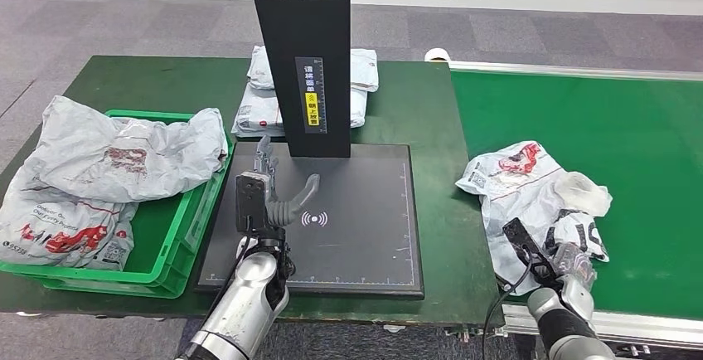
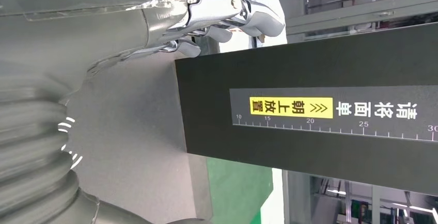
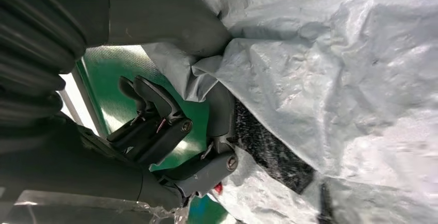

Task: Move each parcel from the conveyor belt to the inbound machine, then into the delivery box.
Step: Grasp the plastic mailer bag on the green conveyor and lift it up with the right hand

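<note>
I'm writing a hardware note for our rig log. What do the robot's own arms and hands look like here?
Both arms are silver metal tubes with black cables running along the wrists. The left hand has a black box-like back, a thick grey thumb and darker, slim fingers. The right hand is grey and dark, with a black block at its wrist; up close it shows a grey ribbed cover, black linkages and small screws.

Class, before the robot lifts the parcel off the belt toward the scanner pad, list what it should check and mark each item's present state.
1. Right hand grips the parcel: ok; the right wrist view shows thumb and fingers around a fold.
2. Parcel fully lifted: not ok, it lies on the belt.
3. Scanner pad free of parcels: ok.
4. Left hand off the pad: not ok, it hovers open over it.
5. Label side up: cannot tell.
</note>
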Controlling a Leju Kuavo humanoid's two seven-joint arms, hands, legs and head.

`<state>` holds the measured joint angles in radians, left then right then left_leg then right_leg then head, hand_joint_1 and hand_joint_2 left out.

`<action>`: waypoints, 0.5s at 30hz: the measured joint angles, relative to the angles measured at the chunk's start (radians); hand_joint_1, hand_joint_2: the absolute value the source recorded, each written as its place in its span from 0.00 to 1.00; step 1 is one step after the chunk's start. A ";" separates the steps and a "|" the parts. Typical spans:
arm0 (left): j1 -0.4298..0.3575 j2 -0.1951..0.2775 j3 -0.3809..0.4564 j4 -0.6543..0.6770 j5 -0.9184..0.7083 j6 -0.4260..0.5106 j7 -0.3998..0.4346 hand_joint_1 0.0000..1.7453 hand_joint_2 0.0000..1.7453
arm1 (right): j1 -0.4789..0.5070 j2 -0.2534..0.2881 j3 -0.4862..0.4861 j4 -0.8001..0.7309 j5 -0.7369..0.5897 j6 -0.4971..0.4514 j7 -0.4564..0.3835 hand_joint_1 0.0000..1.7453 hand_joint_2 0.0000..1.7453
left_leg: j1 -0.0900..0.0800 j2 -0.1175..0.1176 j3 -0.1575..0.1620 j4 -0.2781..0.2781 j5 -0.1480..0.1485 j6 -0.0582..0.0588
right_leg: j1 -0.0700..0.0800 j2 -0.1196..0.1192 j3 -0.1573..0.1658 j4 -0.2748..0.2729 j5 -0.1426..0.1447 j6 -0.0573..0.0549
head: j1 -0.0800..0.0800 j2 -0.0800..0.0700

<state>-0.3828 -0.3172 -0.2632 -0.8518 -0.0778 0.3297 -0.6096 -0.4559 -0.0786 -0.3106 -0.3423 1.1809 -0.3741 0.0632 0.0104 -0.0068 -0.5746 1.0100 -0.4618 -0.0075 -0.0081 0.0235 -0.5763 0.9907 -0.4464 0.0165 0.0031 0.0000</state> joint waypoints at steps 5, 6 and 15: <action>0.005 0.004 0.001 -0.006 -0.016 0.002 0.008 0.00 1.00 | 0.038 0.041 0.019 -0.131 -0.014 -0.004 -0.128 1.00 1.00 | 0.000 0.000 -0.001 0.000 0.000 0.000 | 0.000 0.000 -0.002 0.001 0.000 0.000 | 0.000 0.000; 0.009 0.005 0.002 -0.009 -0.021 0.002 0.009 0.00 1.00 | 0.052 0.055 0.031 -0.185 -0.033 -0.009 -0.148 1.00 1.00 | -0.001 0.000 -0.002 0.000 0.001 -0.001 | 0.000 0.000 -0.003 0.002 0.000 0.000 | 0.000 0.000; 0.015 0.001 0.010 -0.010 -0.042 0.006 -0.007 0.00 1.00 | 0.168 0.142 0.255 -0.742 -0.300 -0.068 -0.309 1.00 1.00 | -0.001 -0.005 -0.008 0.000 0.003 -0.003 | -0.001 -0.004 -0.011 0.006 -0.002 -0.002 | 0.000 0.000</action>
<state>-0.3675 -0.3160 -0.2534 -0.8621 -0.1194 0.3357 -0.6169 -0.2880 0.0639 -0.0558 -1.0840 0.8811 -0.4419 -0.2455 0.0096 -0.0118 -0.5825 1.0098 -0.4588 -0.0110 -0.0087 0.0198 -0.5868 0.9964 -0.4479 0.0141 0.0031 0.0000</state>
